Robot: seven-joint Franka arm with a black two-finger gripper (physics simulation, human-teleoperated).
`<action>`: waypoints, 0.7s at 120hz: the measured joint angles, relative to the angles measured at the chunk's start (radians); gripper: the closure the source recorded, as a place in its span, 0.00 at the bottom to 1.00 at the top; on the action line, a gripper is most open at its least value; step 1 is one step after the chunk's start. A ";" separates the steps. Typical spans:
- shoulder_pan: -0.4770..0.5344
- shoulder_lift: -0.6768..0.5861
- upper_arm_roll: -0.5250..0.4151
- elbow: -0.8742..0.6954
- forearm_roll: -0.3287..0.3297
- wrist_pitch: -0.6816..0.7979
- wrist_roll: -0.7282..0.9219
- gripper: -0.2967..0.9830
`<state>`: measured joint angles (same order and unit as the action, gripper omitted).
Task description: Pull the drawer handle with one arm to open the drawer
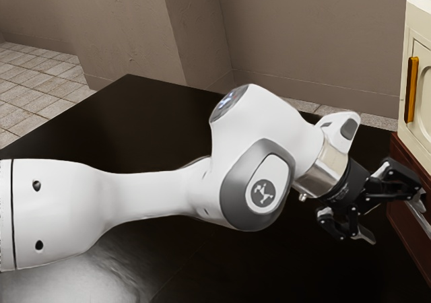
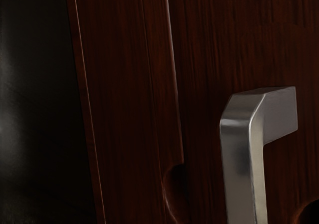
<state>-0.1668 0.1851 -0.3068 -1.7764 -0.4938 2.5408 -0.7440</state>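
Note:
Near the exterior view's right edge, the black gripper point(image 1: 393, 217) stands open, its two fingers spread wide beside the dark red wooden cabinet point(image 1: 403, 156). One finger reaches the cabinet side, close to the silver handle point(image 1: 420, 230); whether they touch I cannot tell. The other finger is lower, over the dark table. In the wrist view, the metallic handle point(image 2: 239, 159) is a squared bar with a bent end, fixed to the reddish-brown drawer front point(image 2: 209, 50). A long seam runs beside that front. How far the drawer stands out cannot be told.
A cream-coloured appliance point(image 1: 417, 30) with an orange-brown handle point(image 1: 411, 89) stands on the cabinet, above the gripper in the exterior view. The black table point(image 1: 135, 128) stretches under the arm. Behind it are brown walls point(image 1: 296, 37) and a tiled floor point(image 1: 34, 81).

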 joint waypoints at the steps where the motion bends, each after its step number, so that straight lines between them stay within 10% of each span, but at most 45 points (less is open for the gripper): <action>1: 0.000 0.000 0.000 0.000 0.000 0.000 0.000 0.23; 84: -0.012 -0.008 0.010 -0.026 -0.003 -0.030 -0.010 0.23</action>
<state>-0.1793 0.1769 -0.2965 -1.8027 -0.4970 2.5104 -0.7543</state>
